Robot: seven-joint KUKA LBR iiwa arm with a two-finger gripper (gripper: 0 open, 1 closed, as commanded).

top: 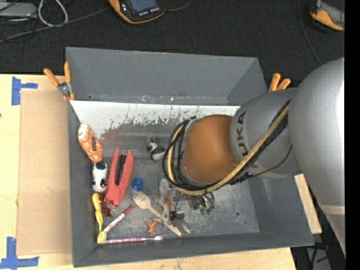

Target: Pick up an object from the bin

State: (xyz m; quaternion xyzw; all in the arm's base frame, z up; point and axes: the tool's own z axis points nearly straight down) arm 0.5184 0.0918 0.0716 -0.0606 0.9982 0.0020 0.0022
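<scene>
Orange wrist cover [205,151] above my gripper [177,210], low in the bin [169,77].
It sits just right of a wooden fork [142,200]; whether it grips anything, I cannot tell.

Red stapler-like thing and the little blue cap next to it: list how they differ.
The red stapler-like thing is long and narrow; the blue cap is round. The red stapler-like thing is much the larger, the blue cap among the smallest pieces here. They also differ in colour, red against blue. Both lie side by side on the floor of the bin, in its left half.
</scene>
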